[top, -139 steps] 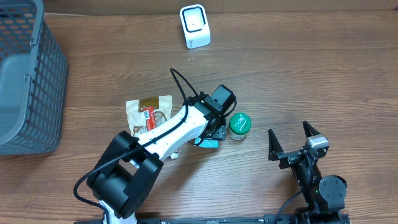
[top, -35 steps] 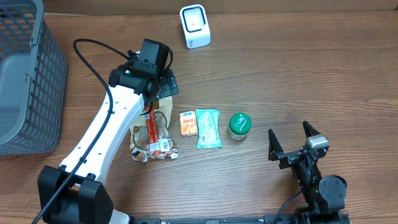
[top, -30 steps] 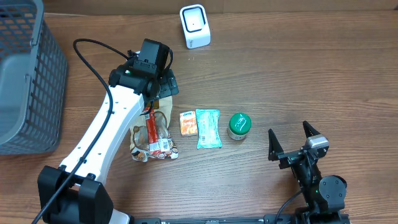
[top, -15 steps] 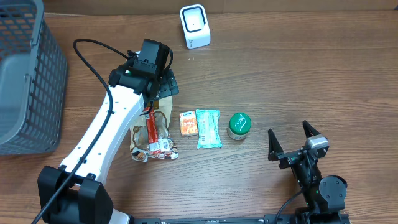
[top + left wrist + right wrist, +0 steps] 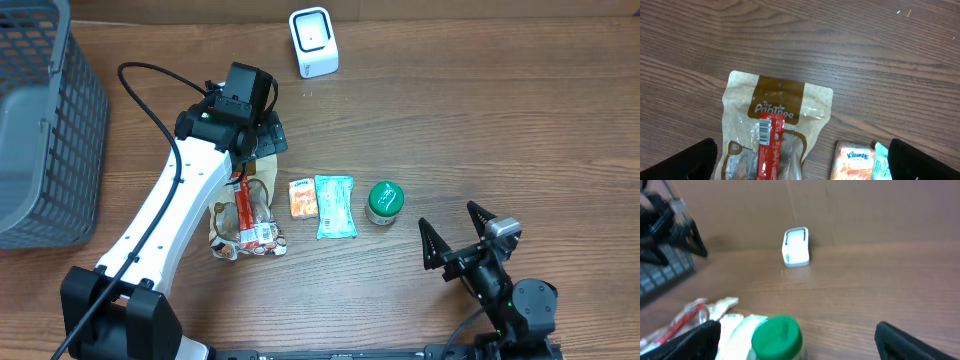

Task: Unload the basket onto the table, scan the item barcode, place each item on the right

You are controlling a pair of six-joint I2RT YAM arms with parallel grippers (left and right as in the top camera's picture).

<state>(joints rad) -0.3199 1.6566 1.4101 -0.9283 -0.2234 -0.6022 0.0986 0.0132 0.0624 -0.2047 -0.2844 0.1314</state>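
**Both grippers spread and empty; goods lie in a row on the surface**

The left gripper hangs over the wooden surface with its jaws spread wide and nothing between them. Its wrist camera looks straight down on the top edge of a brown snack bag, which lies flat with a red stick pack resting lengthwise on it, barcode facing up.

Just to the right of the bag lie an orange tissue pack and a teal packet, side by side and touching or nearly so. A green-lidded jar stands upright a little further right, apart from them.

The white scanner stands at the far edge of the surface, well apart from the row of goods. A grey mesh basket sits at the far left.

The right gripper is raised at the near edge, jaws also wide apart and empty, pointing toward the jar and the scanner beyond it.
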